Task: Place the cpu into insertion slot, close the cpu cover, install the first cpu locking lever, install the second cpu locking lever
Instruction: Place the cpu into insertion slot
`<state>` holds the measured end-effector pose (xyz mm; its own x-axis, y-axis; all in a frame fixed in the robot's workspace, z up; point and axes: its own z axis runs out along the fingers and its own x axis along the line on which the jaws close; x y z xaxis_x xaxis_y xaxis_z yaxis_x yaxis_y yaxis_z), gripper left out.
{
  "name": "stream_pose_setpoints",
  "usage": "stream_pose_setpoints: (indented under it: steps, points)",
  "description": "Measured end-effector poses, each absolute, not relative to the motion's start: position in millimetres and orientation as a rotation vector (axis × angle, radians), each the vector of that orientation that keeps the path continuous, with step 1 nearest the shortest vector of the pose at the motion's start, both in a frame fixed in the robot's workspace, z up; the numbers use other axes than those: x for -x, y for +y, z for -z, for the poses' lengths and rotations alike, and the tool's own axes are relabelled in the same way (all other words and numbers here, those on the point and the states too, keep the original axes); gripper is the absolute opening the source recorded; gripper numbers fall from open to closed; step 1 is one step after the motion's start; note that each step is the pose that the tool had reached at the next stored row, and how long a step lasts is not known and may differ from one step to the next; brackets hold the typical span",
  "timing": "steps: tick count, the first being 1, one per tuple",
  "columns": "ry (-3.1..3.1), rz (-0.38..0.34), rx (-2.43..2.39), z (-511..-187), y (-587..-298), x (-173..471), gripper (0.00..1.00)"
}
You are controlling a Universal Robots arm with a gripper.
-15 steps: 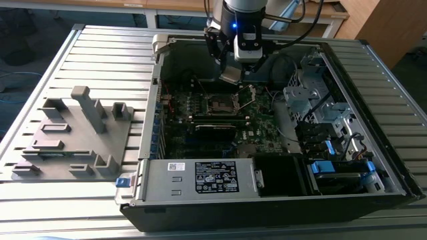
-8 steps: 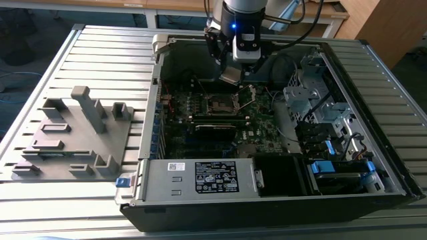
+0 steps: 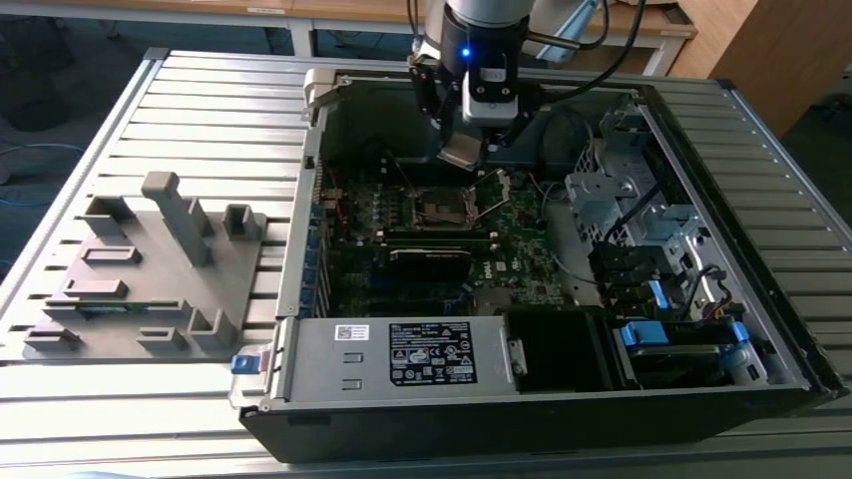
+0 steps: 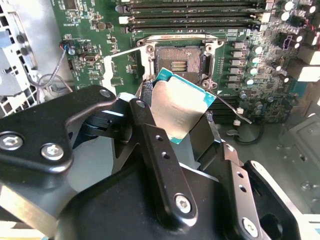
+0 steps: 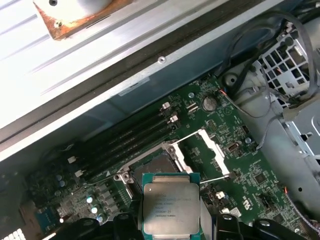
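**Exterior view.** The open computer case lies on the slatted tabletop. My gripper hangs inside it, clamped on the cpu. The chip is tilted and clear of the insertion slot, which sits on the motherboard toward the case's far wall. The cpu cover stands raised just beside the slot.

**Second wrist view.** The fingers pinch the cpu by two opposite edges, and one free corner points toward the slot. I judge the chip light and stiff, smooth enough to slip, and fragile on its contact face. The edges are therefore the right place to hold it.

**First wrist view.** The cpu shows its grey metal top. It is close to square, so I read no marked long axis. Its flat face is not parallel with the slot or the opened cover.
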<state>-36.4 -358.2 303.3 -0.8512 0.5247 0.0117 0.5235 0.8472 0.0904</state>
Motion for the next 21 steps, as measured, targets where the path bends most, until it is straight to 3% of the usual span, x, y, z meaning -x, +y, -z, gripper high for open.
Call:
stream_pose_setpoints:
  steps: [21]
  points:
    - [2.997, -0.141, -0.882, -298.5, -358.3, 36.4, 0.54]
